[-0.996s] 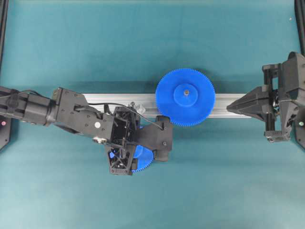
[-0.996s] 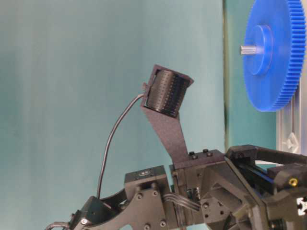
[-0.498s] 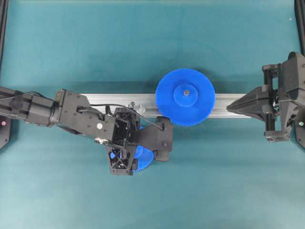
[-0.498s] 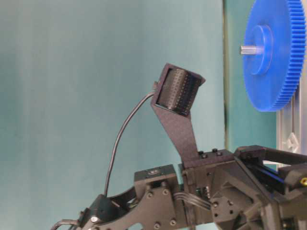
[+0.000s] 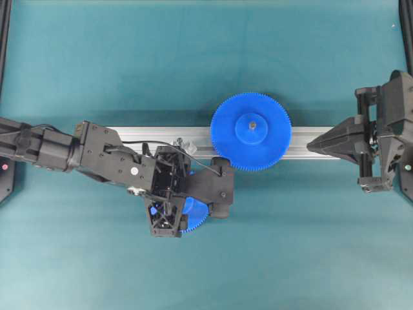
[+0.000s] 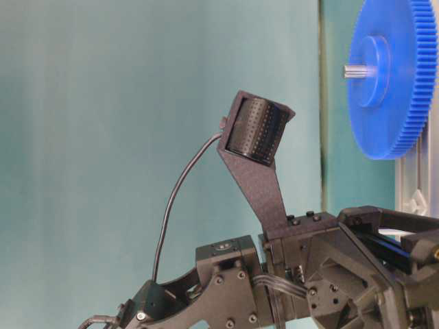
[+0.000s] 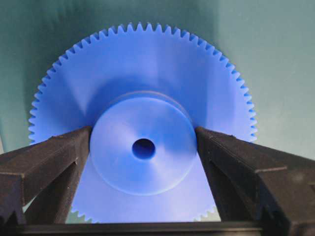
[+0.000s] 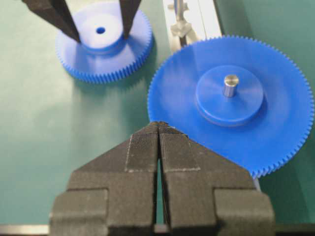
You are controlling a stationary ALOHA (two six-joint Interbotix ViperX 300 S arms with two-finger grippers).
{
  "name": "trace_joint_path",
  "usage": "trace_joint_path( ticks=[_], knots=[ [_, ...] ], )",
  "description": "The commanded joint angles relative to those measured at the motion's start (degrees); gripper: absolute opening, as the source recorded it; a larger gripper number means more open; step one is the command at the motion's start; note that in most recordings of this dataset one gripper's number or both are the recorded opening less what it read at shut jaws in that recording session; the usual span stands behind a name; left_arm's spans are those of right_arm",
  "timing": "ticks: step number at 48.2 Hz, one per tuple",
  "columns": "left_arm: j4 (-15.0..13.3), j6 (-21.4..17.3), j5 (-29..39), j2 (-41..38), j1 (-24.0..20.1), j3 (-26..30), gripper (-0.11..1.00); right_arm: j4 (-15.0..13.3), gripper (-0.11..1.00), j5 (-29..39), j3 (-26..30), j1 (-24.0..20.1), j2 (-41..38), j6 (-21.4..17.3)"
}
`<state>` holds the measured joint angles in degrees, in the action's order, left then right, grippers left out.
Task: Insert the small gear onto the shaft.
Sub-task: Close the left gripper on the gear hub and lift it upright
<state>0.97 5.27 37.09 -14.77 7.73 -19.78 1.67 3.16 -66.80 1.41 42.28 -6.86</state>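
- Blue small gear (image 7: 142,147) lies flat on the green mat (image 5: 206,58), just beside the rail (image 5: 135,134).
- Left gripper (image 7: 142,152) straddles its raised hub, fingers (image 7: 49,157) apart at the hub's sides, likely lined up to clamp it.
- Shaft (image 8: 179,14) pokes up through the hub of the big gear (image 8: 236,98).
- Right gripper (image 8: 158,135) waits apart, fingers together.
- Fine teeth, dark centre hole.

- Bright, even light falls from above; glare is slight.
- Soft shadows lie beside the large gear (image 5: 251,132) and rail (image 5: 161,134).
- The left wrist view's black fingers (image 7: 44,162) look blurred, being close.
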Motion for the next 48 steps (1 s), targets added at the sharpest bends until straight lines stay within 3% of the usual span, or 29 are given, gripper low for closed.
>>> trace_joint_path(
  ticks=[1, 21, 25, 31, 48],
  knots=[
    [0.1, 0.1, 0.0, 0.4, 0.2, 0.2, 0.92, 0.1, 0.00, -0.5, 1.0, 0.1, -0.1, -0.7],
    [0.2, 0.4, 2.4, -0.1, 0.3, 0.5, 0.90, 0.1, 0.00, -0.5, 1.0, 0.1, 0.0, -0.7],
    [0.2, 0.4, 2.5, 0.1, 0.2, 0.5, 0.86, 0.1, 0.00, -0.5, 1.0, 0.1, -0.1, -0.7],
    [0.1, 0.3, 2.5, 0.2, 0.2, 0.4, 0.71, 0.1, 0.00, -0.6, 0.9, 0.1, 0.0, -0.7],
    [0.1, 0.2, 2.5, 0.4, 0.3, 0.4, 0.70, 0.1, 0.00, -0.6, 0.9, 0.1, 0.0, -0.7]
  ],
)
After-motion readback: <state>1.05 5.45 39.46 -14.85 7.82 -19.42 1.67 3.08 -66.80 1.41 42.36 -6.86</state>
